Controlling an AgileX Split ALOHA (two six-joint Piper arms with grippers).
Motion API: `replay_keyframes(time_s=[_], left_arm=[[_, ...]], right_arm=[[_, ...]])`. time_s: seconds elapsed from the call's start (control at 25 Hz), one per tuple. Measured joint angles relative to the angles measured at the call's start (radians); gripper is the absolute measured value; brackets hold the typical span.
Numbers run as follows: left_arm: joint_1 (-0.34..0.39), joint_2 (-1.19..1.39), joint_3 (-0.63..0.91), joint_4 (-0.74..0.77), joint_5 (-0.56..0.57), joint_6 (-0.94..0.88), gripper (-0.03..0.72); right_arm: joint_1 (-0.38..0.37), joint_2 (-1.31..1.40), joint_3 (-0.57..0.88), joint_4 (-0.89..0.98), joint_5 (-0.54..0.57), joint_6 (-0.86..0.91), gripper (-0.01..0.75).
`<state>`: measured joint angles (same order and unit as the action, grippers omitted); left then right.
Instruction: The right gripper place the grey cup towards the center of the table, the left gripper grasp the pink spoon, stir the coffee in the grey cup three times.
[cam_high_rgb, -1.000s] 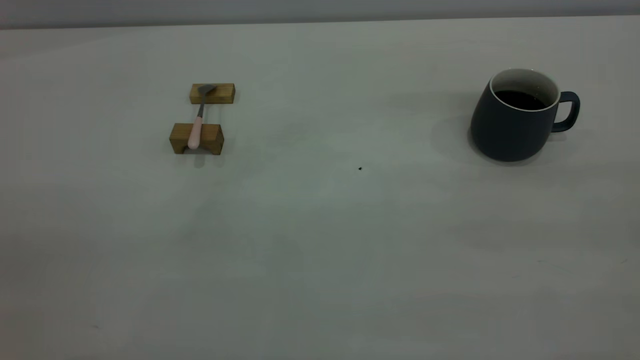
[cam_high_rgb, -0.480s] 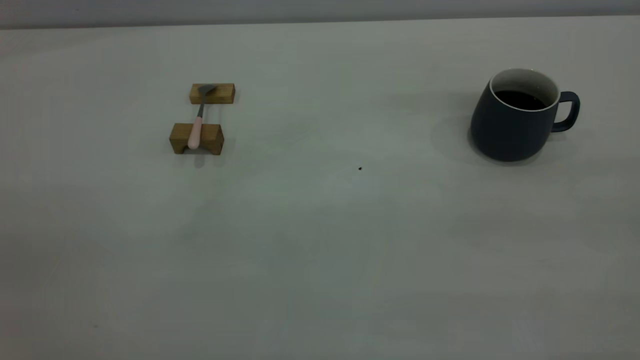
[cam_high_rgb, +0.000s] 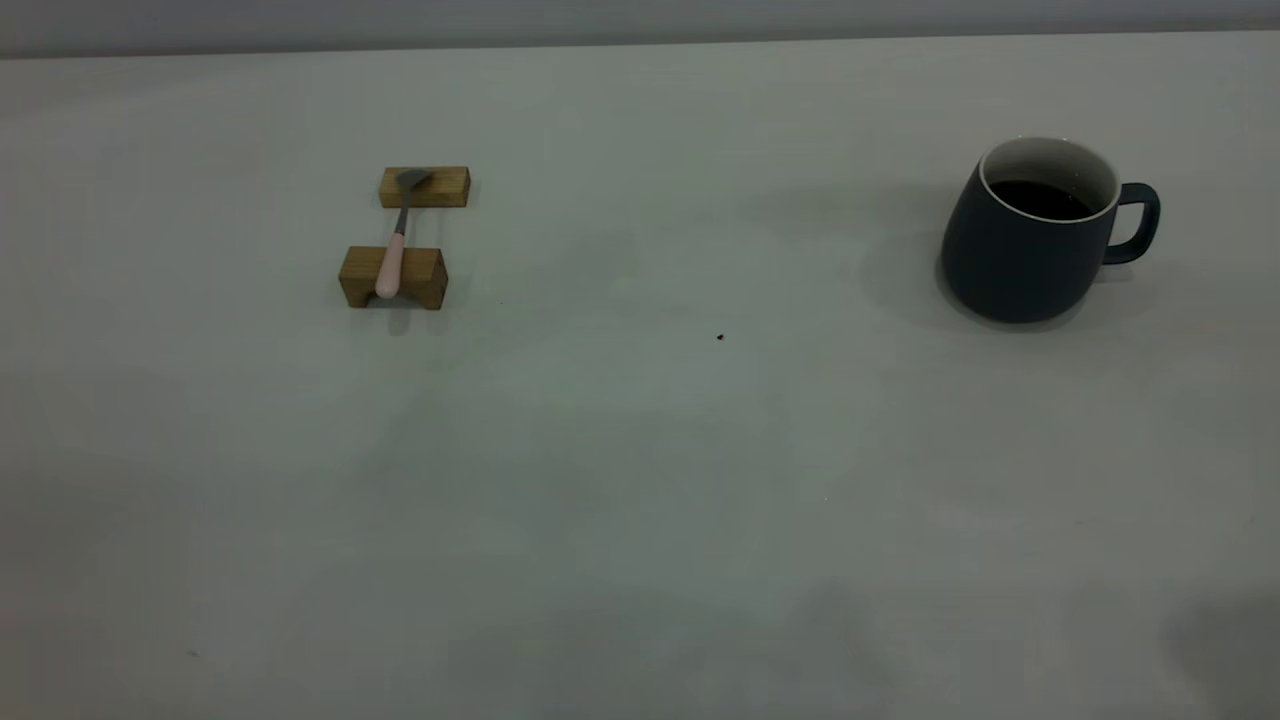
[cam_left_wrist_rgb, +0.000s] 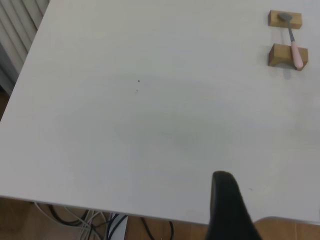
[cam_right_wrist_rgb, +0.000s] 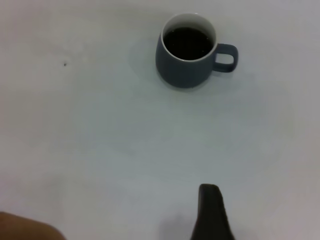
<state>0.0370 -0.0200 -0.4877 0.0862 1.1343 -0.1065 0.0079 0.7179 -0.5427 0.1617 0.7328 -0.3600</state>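
Creeping into the near right corner of the table (cam_high_rgb: 640, 480), a dark blur has appeared since a moment ago, likely the right arm starting toward the cup (cam_high_rgb: 1030, 240); whether either gripper is open cannot be told. Farther off, the cup of coffee (cam_high_rgb: 1040, 198) sits untouched, and the spoon (cam_high_rgb: 392, 255) lies across two wooden blocks (cam_high_rgb: 393, 277) well left of it.

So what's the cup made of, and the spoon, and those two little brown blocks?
The cup looks like ceramic: a matte dark blue-grey outside, white inside, with a thin white rim. The spoon seems to have a grey metal neck and bowl, and its smooth pale pink handle may be plastic or painted wood; it is hard to tell. The blocks look like plain tan wood.
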Motion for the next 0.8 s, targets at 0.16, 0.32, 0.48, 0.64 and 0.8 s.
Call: replay_keyframes(time_s=[0.16, 0.32, 0.48, 0.64, 0.8], left_arm=[[0.0, 0.0, 0.0, 0.0, 0.0, 0.0, 0.506], [0.0, 0.0, 0.0, 0.0, 0.0, 0.0, 0.506], [0.0, 0.0, 0.0, 0.0, 0.0, 0.0, 0.506], [0.0, 0.0, 0.0, 0.0, 0.0, 0.0, 0.506], [0.0, 0.0, 0.0, 0.0, 0.0, 0.0, 0.506]], right_arm=[[0.0, 0.224, -0.051, 0.025, -0.109, -0.071, 0.582], [0.0, 0.442, -0.143, 0.067, -0.155, -0.16, 0.582], [0.0, 0.649, -0.245, 0.146, -0.175, -0.296, 0.582], [0.0, 0.846, -0.328, 0.198, -0.193, -0.496, 0.582], [0.0, 1.035, -0.408, 0.231, -0.233, -0.752, 0.577]])
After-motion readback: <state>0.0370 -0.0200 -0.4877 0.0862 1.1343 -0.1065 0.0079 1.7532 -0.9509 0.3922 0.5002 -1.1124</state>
